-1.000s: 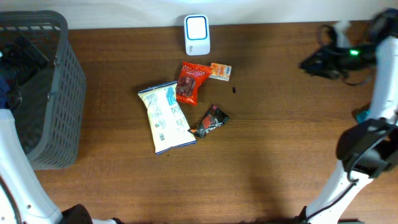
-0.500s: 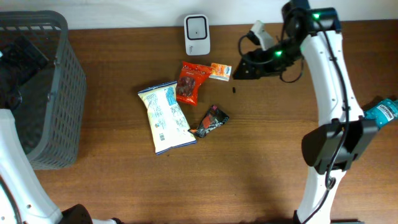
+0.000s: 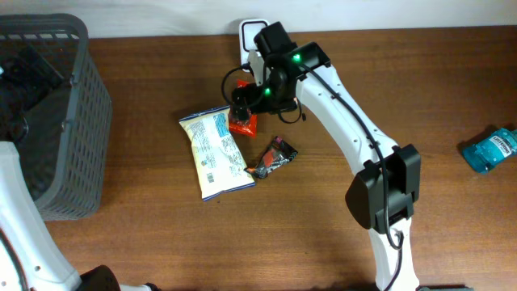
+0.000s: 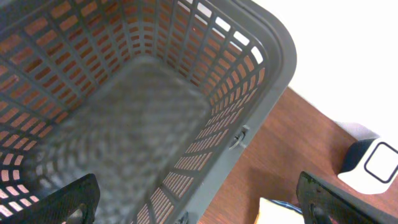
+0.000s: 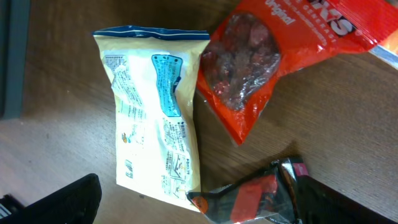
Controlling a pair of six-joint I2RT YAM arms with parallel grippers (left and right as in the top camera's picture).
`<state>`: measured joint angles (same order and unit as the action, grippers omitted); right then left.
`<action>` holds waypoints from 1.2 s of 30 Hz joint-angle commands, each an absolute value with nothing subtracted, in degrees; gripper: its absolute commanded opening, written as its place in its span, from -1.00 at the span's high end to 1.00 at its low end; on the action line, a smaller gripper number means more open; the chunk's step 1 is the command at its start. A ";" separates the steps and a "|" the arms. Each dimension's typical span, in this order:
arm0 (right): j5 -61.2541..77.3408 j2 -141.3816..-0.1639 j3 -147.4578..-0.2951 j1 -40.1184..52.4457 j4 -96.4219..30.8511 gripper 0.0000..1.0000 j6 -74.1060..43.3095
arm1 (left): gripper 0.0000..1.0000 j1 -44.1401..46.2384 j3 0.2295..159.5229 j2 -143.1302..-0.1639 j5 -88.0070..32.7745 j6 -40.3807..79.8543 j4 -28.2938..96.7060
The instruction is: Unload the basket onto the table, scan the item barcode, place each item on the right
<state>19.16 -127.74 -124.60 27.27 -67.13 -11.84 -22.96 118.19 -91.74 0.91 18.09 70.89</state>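
Observation:
Three packets lie mid-table: a white and blue bag (image 3: 214,153) (image 5: 155,124), a red pouch (image 3: 241,123) (image 5: 267,56) and a black and red packet (image 3: 272,158) (image 5: 261,199). My right gripper (image 3: 242,101) (image 5: 205,208) hangs open above them with nothing between its fingers; the black and red packet shows between the fingertips. The white scanner (image 3: 249,32) (image 4: 367,165) stands at the back edge, partly hidden by the right arm. My left gripper (image 4: 202,208) is open and empty above the grey basket (image 3: 56,121) (image 4: 261,93).
A blue bottle (image 3: 489,149) lies near the table's right edge. The basket fills the left end. The right arm (image 3: 347,121) stretches across the table from the front right. A corner of the white bag (image 4: 277,208) shows beside the basket.
The right arm has swung from the far right across to above the packets, and its gripper has opened. The blue bottle now lies alone at the right. The left arm is still.

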 commanded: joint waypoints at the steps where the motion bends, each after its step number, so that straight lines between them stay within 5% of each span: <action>1: 17.52 -127.70 -124.66 27.53 -66.83 -0.97 -12.58 | -0.99 -23.16 118.89 -91.88 1.10 18.63 70.78; 12: 26.39 -127.70 -124.66 27.90 -67.22 -0.97 -12.56 | -0.98 -23.16 118.89 -91.88 1.10 18.63 70.78; 36: 21.80 -127.72 -124.66 29.17 -64.86 -0.97 -12.53 | -0.98 -23.16 118.89 -91.88 1.10 18.63 70.78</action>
<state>23.16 -127.74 -124.60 28.97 -65.25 -12.25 -22.96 118.19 -91.74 0.91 18.09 70.89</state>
